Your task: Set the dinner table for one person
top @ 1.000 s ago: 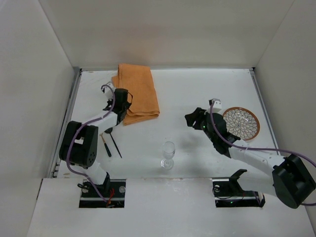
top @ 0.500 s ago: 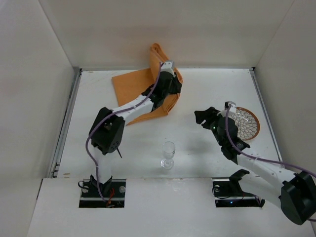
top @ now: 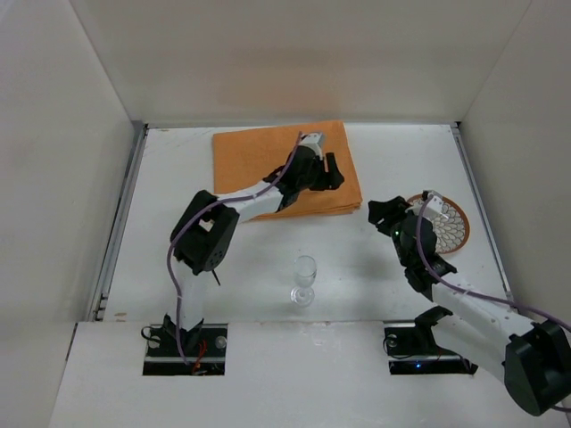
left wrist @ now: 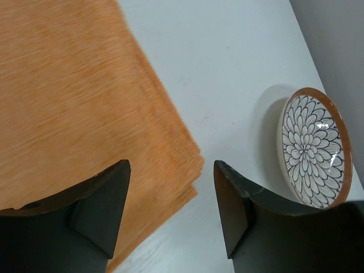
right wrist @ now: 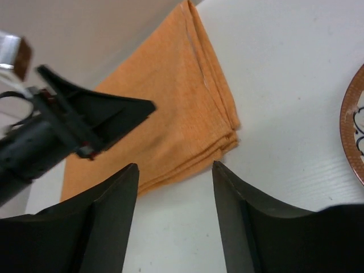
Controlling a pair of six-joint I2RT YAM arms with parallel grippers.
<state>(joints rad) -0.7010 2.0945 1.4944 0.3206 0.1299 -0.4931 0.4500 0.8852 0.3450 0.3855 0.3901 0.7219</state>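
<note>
The white dinner table (top: 401, 152) holds an orange cloth mat (top: 268, 160) lying flat at the back centre. My left gripper (top: 332, 174) is open and empty over the mat's right edge. In the left wrist view my left gripper (left wrist: 170, 168) has its jaws apart over the mat's corner (left wrist: 68, 102), with bare table (left wrist: 227, 57) beyond. A flower-patterned plate (top: 451, 227) lies at the right, also in the left wrist view (left wrist: 311, 149). My right gripper (top: 385, 214) is open and empty just left of the plate. In the right wrist view my right gripper (right wrist: 174, 168) faces the mat (right wrist: 170, 102).
A clear wine glass (top: 305, 279) stands upright near the front centre. A thin dark utensil end (top: 217, 278) shows below the left arm's elbow; the rest is hidden. White walls enclose the table on three sides. The plate's rim (right wrist: 352, 131) shows at the right wrist view's right edge.
My left arm swung the orange mat from the back left to the back centre, where it now lies flat and released. My right gripper moved right, toward the plate.
</note>
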